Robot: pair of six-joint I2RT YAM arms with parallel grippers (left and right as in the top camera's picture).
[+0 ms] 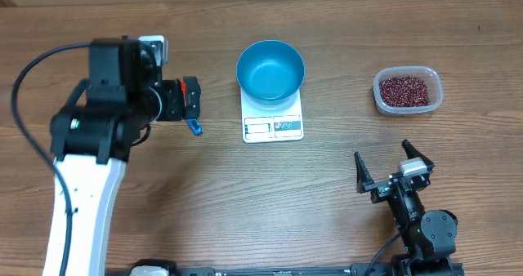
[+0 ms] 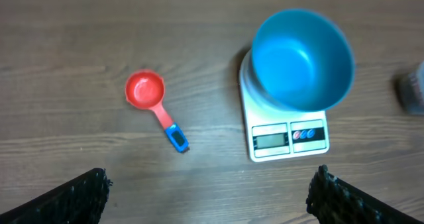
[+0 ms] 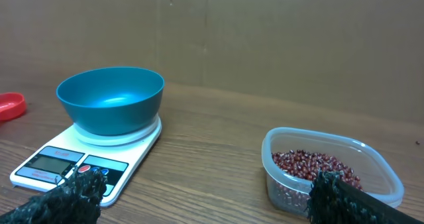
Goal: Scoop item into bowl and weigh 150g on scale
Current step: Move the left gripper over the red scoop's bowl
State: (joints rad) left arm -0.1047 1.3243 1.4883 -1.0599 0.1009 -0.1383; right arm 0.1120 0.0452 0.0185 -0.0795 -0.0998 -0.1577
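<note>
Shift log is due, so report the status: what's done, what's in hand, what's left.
Done: the bowl sits empty on the scale. In hand: nothing. The left gripper and right gripper are both open, and the red scoop lies untouched on the table. Left: all the scooping and weighing, since the beans are all in the clear tub.

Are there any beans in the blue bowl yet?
No, the blue bowl sitting on the white scale is empty inside; the beans sit in the clear tub.
</note>
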